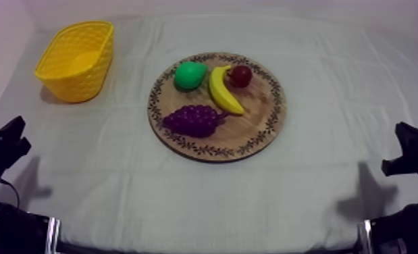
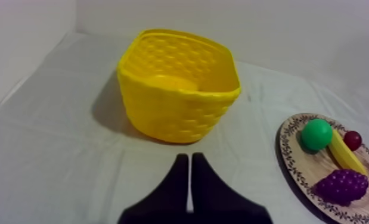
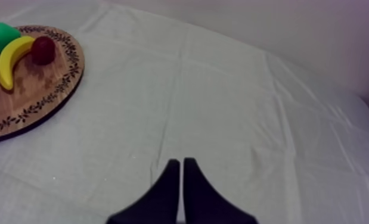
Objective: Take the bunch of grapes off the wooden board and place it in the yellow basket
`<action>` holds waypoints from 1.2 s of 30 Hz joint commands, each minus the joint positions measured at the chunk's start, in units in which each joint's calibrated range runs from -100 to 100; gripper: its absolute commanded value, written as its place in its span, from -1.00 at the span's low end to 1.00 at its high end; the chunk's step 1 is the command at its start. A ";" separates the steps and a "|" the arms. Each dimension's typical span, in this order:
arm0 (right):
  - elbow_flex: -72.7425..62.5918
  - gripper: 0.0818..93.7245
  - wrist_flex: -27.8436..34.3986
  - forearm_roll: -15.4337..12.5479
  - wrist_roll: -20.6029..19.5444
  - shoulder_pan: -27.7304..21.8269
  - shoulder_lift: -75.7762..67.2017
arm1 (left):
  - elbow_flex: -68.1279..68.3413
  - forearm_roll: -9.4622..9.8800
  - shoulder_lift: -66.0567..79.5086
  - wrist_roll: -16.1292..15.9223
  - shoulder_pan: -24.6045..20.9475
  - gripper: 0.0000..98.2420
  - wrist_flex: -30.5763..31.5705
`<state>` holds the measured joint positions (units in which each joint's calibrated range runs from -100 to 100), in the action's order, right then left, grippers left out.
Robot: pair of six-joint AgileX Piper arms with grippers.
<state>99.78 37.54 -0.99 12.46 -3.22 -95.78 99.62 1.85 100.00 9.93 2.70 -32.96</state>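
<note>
The left gripper (image 2: pixel 189 158) had its two fingers pressed together in a narrow wedge with nothing between them, well above the cloth (image 2: pixel 55 149). At its 12 o'clock, a little way off, the basket (image 2: pixel 174 113) stood upright on the cloth, its yellow floor in sight. At the gripper's 3 o'clock lay the board (image 2: pixel 289 149), apart from the basket. On the board, the banana (image 2: pixel 346 156) lay in the middle. The pear (image 2: pixel 316 134) sat at the banana's 10 o'clock, touching it. The small red fruit (image 2: pixel 353 140) sat at its 1 o'clock, against its far end. The grapes (image 2: pixel 341 186) lay at its 6 o'clock.
</note>
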 commanded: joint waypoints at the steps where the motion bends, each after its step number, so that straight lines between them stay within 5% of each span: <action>1: -0.01 -0.99 0.04 -0.01 0.01 0.01 0.02 | 0.05 -0.02 0.00 0.00 0.01 -1.00 -0.02; 28: -0.01 -0.99 0.04 -0.01 -0.02 0.01 0.02 | 0.05 -0.02 0.00 0.24 0.01 -1.00 -0.02; 36: -0.01 -0.99 0.04 -0.01 -0.03 0.01 0.02 | 0.12 0.07 0.00 -4.37 -0.04 -1.00 -0.02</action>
<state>99.78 37.62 -0.99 12.46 -3.22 -95.78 99.70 1.90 100.00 6.43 2.70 -32.96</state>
